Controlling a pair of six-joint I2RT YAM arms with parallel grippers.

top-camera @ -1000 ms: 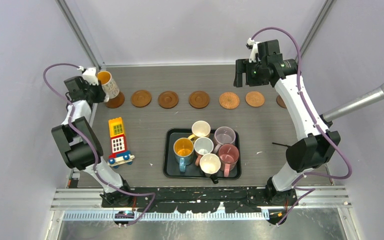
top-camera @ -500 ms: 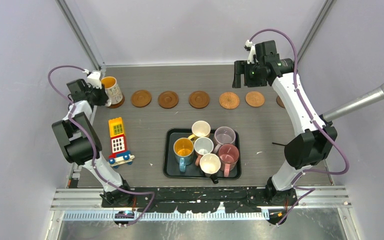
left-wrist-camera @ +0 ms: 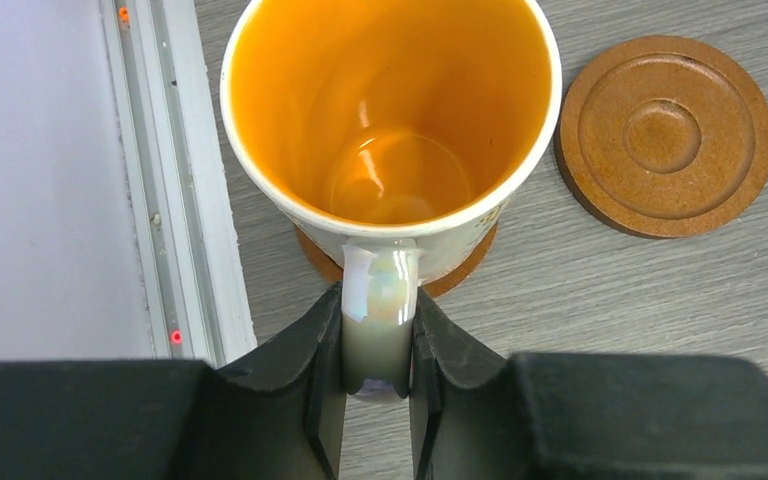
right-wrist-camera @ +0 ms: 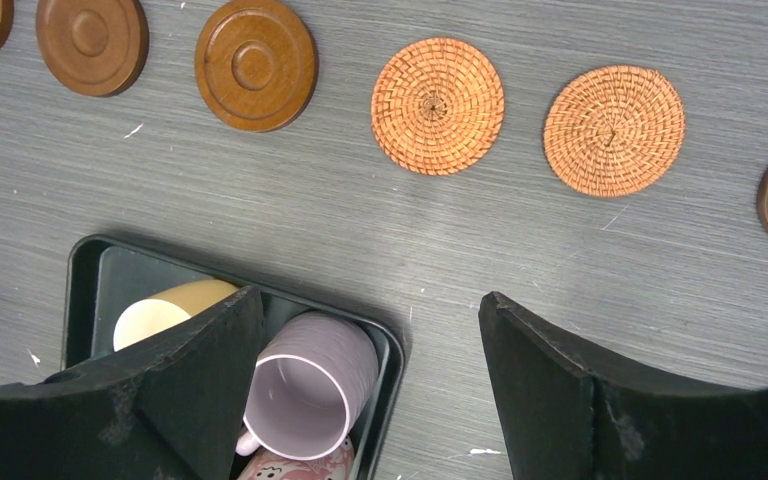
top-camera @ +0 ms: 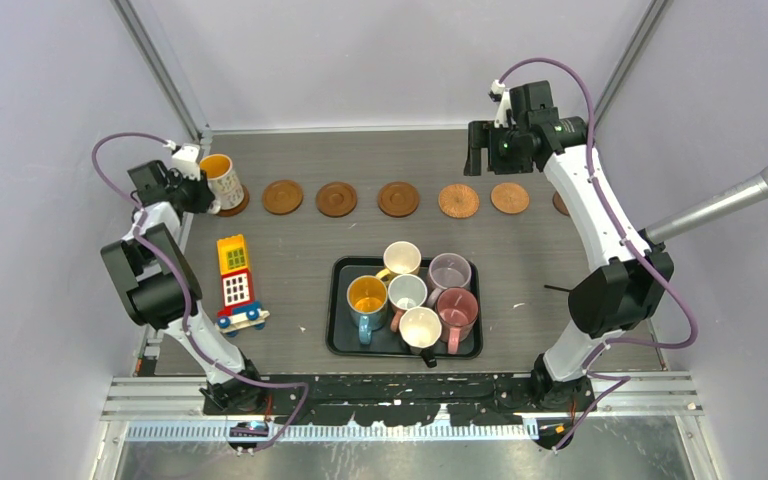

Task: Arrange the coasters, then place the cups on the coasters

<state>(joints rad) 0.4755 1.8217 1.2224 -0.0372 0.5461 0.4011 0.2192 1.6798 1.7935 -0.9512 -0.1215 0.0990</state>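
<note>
Coasters [top-camera: 398, 198] lay in a row across the upper part of the top view, flat on the grey wood-grain table [top-camera: 290, 250]. My left arm was folded, with its elbow at the left middle of the frame and its forearm reaching into the table's upper left corner. There my left gripper [left-wrist-camera: 378, 320] was clamped on the glossy handle [left-wrist-camera: 380, 290] of a white mug [left-wrist-camera: 390, 120] with an orange inside, one black finger [left-wrist-camera: 300, 400] pressed on each side of the handle. The mug stood upright over the leftmost coaster [left-wrist-camera: 465, 268], whose brown edge peeped out below it. I could not tell whether the base touched it. Just to the right lay a ringed wooden disc [left-wrist-camera: 665, 135] with a raised centre.

My right arm rose from the lower right to the upper right, wrist bent over. My right gripper [right-wrist-camera: 367, 300] hung with its jaws spread wide and nothing between them. Below it, in the wrist view, lay two round woven coasters [right-wrist-camera: 438, 105], orange-tan, with smooth turned brown ones at the upper left. At the lower left was a corner of the black tray [right-wrist-camera: 78, 260], holding a ribbed lilac mug [right-wrist-camera: 310, 385] and a yellow mug [right-wrist-camera: 165, 315]. In the top view six mugs [top-camera: 407, 291] crowded that tray at centre, and a yellow toy block [top-camera: 235, 283] lay to its left.
</note>
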